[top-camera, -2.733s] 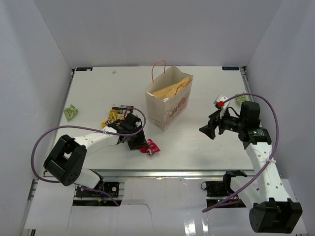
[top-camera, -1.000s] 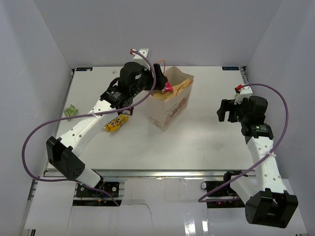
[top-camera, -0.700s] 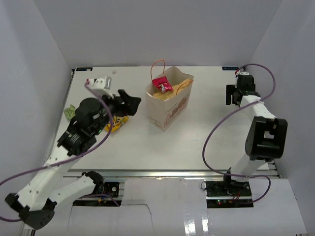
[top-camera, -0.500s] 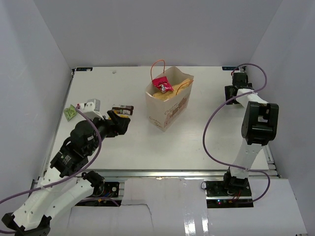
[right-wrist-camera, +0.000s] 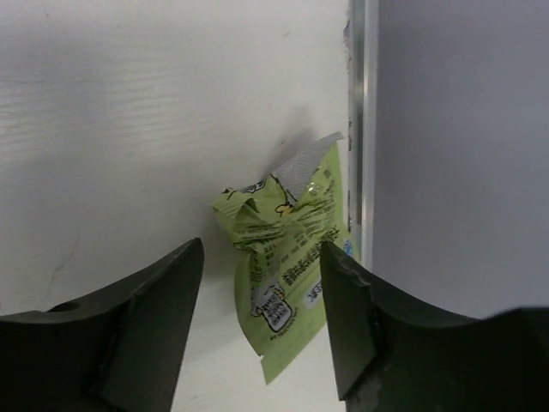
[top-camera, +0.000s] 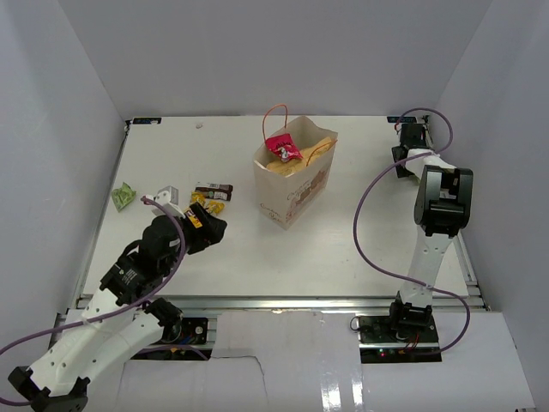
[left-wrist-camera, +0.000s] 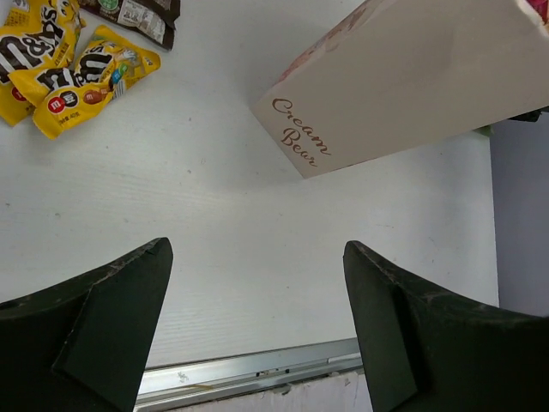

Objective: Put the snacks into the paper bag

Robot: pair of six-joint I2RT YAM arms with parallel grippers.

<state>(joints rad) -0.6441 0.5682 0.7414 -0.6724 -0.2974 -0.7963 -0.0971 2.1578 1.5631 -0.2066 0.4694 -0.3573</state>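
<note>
The paper bag (top-camera: pixel 293 187) stands upright mid-table; its side also shows in the left wrist view (left-wrist-camera: pixel 412 77). A red-pink wrapper (top-camera: pixel 280 148) rests at its mouth on the tan crinkly bag (top-camera: pixel 302 160). Yellow candy packets (top-camera: pixel 198 200) and a dark bar (top-camera: pixel 214 190) lie left of the bag, and both show in the left wrist view, packets (left-wrist-camera: pixel 77 69) and bar (left-wrist-camera: pixel 137 13). My left gripper (top-camera: pixel 210 229) is open and empty, just in front of them (left-wrist-camera: pixel 257 326). My right gripper (top-camera: pixel 405 146) is open at the back right corner, jaws either side of a green packet (right-wrist-camera: pixel 287 257).
Another small green packet (top-camera: pixel 123 196) lies near the table's left edge. A metal rail (right-wrist-camera: pixel 360 120) and the side wall run right beside the green packet at the right edge. The front rail (left-wrist-camera: pixel 249 378) is below my left gripper.
My left gripper carried the red-pink wrapper to the bag, let it go at the mouth, and drew back to the near left. My right arm stretched out to the back right corner.
</note>
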